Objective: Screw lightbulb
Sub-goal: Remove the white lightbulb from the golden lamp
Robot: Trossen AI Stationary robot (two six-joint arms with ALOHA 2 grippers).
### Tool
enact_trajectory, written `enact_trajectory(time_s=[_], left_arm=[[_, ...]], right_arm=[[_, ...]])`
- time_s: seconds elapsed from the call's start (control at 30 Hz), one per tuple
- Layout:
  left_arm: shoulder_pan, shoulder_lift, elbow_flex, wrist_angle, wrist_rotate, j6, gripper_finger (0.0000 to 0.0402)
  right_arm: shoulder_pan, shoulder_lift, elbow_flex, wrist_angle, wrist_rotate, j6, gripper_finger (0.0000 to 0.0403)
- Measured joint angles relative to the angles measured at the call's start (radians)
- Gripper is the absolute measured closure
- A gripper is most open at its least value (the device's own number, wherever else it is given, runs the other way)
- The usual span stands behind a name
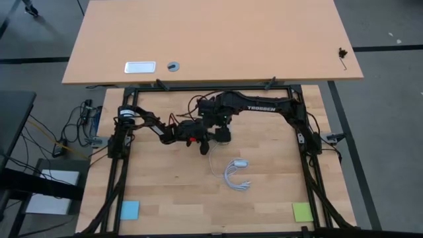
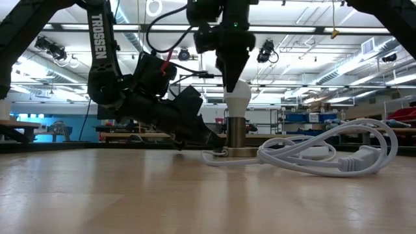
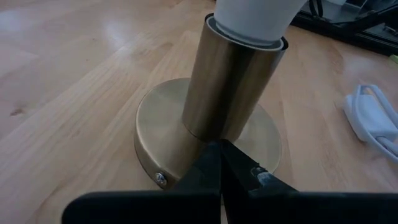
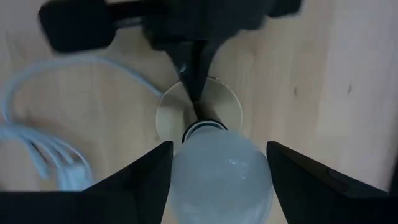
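The white frosted lightbulb [image 2: 237,97] stands upright in the brass tube socket [image 2: 235,132], which rises from a round brass base disc [image 3: 155,124] on the table. My right gripper [image 2: 234,78] comes down from above, its fingers on either side of the bulb [image 4: 221,171]. My left gripper [image 3: 221,152] is shut and slants down from the table's left onto the base disc. In the high view the right gripper [image 1: 222,134] hides the bulb, and the left gripper [image 1: 200,140] is just left of it. My left gripper presses its shut fingertips [image 3: 214,158] down on the top of the base disc [image 3: 186,155], right beside the tube's foot, slanting down from the table's left. The disc lies flat on the table. My right gripper pinches the bulb's rounded top [image 4: 186,168] between its two fingers [image 4: 146,177], from above, pointing down. The bulb stands upright with its base in the socket [image 4: 200,129].
A coiled white cable with a plug [image 1: 236,174] lies just near-right of the socket and also shows in the low view [image 2: 325,153]. A blue note [image 1: 129,210] and a green note [image 1: 303,211] lie at the near corners. A second table [image 1: 218,39] stands beyond the frame.
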Motion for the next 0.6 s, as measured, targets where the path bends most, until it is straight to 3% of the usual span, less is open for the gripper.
enact_trajectory(time_s=[0.17,0.3,0.4,0.6], left_arm=[[0.0,0.0,0.0,-0.001,0.0,0.008,0.0401],[0.0,0.0,-0.002,-0.001,0.004,0.008,0.0401],[0.0,0.0,-0.002,-0.001,0.008,0.008,0.0401],[0.0,0.0,-0.002,-0.001,0.008,0.008,0.0401]], right_arm=[[0.032,0.002,-0.001,0.005,0.037,-0.263,0.0153],[0.071,0.011,0.026,0.008,0.119,-0.284,0.015],[0.085,0.01,0.075,-0.002,0.13,-0.191,0.0143],[0.072,0.008,0.171,-0.08,0.103,0.235,0.0127]])
